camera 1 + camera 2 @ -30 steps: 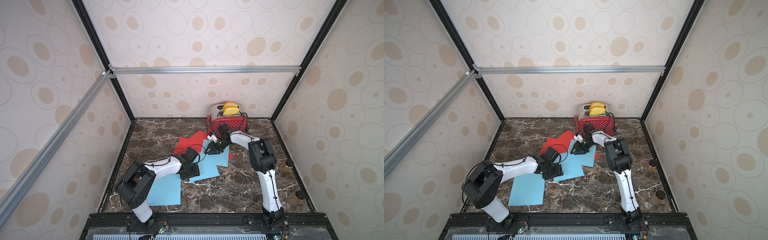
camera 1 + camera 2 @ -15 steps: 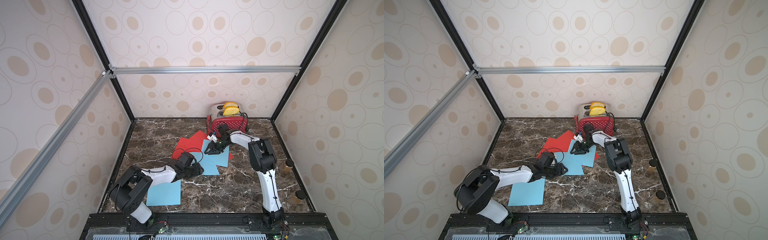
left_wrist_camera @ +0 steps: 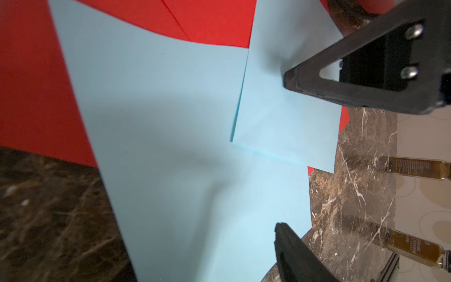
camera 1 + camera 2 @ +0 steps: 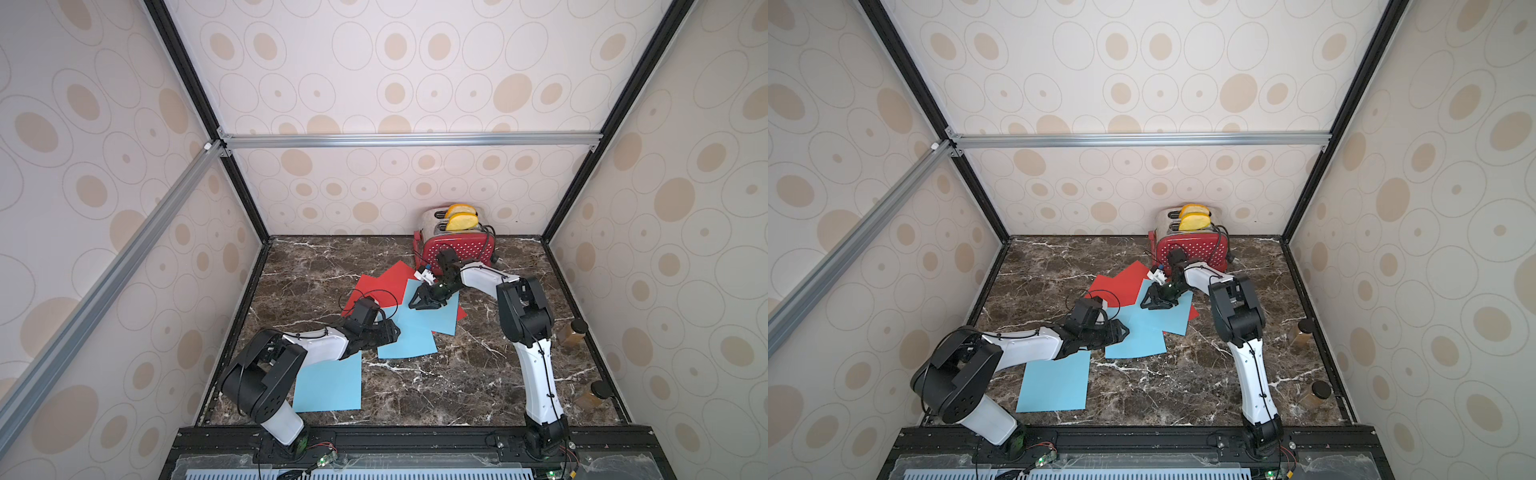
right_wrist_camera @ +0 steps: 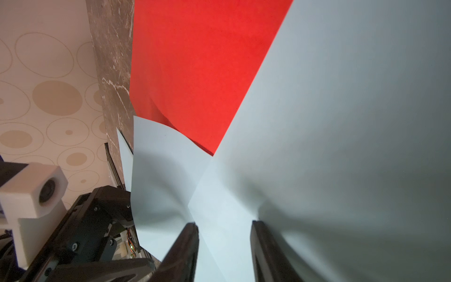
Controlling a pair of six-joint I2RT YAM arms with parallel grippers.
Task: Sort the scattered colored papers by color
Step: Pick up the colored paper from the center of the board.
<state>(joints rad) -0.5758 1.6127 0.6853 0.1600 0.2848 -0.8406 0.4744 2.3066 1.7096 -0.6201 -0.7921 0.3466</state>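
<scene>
Three sky-blue papers show in both top views: one at the front left (image 4: 328,384), one in the middle (image 4: 409,338), one further back (image 4: 434,311) overlapping the red papers (image 4: 382,282). My left gripper (image 4: 392,330) is at the middle blue sheet's left edge. In the left wrist view that sheet (image 3: 183,146) bulges upward; both fingers show, the jaws wide apart. My right gripper (image 5: 224,227) is open, both tips pressing on the back blue sheet (image 5: 341,122), nothing pinched. It also shows in a top view, right gripper (image 4: 1152,301).
A red white-dotted toaster (image 4: 457,245) with yellow slices stands at the back, just behind the right arm. Two amber jars (image 4: 573,332) (image 4: 592,395) stand along the right edge. Walls close in the marble table (image 4: 457,386) on three sides.
My left arm has shifted its elbow and its gripper has edged slightly right along the middle blue sheet. The right arm has stayed in place on the back blue sheet.
</scene>
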